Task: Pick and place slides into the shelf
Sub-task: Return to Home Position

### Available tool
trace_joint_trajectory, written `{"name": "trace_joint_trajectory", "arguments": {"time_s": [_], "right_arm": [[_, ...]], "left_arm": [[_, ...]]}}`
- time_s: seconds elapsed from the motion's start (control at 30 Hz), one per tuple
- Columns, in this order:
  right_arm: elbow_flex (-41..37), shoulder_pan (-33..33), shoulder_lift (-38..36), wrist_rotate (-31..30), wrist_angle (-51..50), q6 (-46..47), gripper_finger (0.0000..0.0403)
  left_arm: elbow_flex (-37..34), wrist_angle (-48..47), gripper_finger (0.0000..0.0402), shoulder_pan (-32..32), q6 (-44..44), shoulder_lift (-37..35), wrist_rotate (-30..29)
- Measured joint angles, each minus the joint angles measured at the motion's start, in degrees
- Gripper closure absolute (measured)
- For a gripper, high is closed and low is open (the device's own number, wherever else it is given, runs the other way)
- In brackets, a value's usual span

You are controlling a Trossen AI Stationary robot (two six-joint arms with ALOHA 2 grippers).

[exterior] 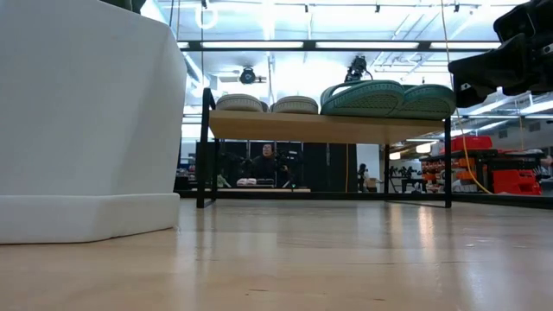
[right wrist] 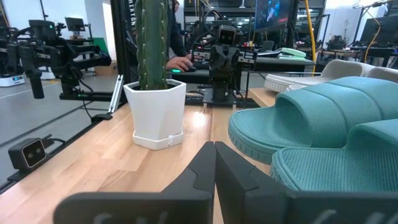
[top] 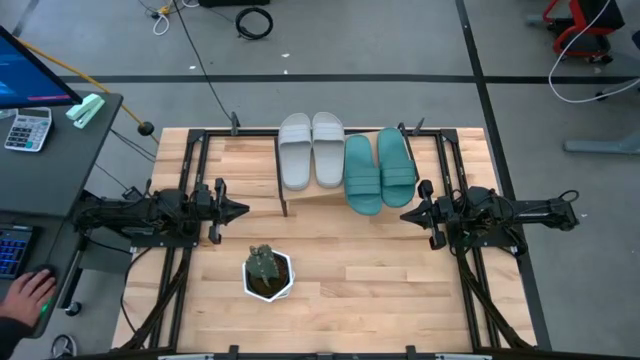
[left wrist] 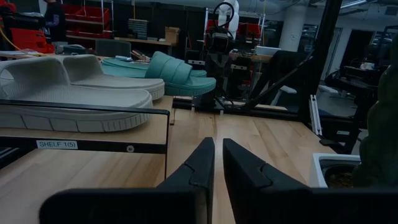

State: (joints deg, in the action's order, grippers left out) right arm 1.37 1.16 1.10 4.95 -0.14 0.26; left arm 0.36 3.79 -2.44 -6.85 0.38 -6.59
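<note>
The shelf (top: 318,199) stands at the far middle of the table on thin black legs. Both pairs of slides lie side by side on its top board. The light grey pair (top: 311,150) is to the left and the teal pair (top: 380,170) to the right, soles down (exterior: 380,98). My left gripper (top: 243,210) hovers level at the shelf's left, slightly open, with nothing between its fingers. My right gripper (top: 404,215) hovers level at the shelf's right beside the teal slides (right wrist: 323,124), shut (right wrist: 215,146) with nothing in it.
A small cactus in a white pot (top: 267,272) stands near the front edge between the arms. Bare tabletop (top: 350,260) lies in front of the shelf. A person's hand (top: 30,295) rests on the desk left of the table.
</note>
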Motion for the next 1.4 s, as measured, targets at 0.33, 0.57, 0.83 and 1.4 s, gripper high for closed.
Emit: {"name": "trace_joint_trajectory", "arguments": {"time_s": [0.33, 0.57, 0.83, 1.4], "right_arm": [[0.0, 0.0, 0.0, 0.0, 0.0, 0.0, 0.0389], [0.0, 0.0, 0.0, 0.0, 0.0, 0.0, 0.0389], [0.0, 0.0, 0.0, 0.0, 0.0, 0.0, 0.0389], [0.0, 0.0, 0.0, 0.0, 0.0, 0.0, 0.0389]], "left_arm": [[0.0, 0.0, 0.0374, 0.0, 0.0, 0.0, 0.0], [0.0, 0.0, 0.0363, 0.0, 0.0, 0.0, 0.0], [0.0, 0.0, 0.0369, 0.0, 0.0, 0.0, 0.0], [0.0, 0.0, 0.0361, 0.0, 0.0, 0.0, 0.0]]}}
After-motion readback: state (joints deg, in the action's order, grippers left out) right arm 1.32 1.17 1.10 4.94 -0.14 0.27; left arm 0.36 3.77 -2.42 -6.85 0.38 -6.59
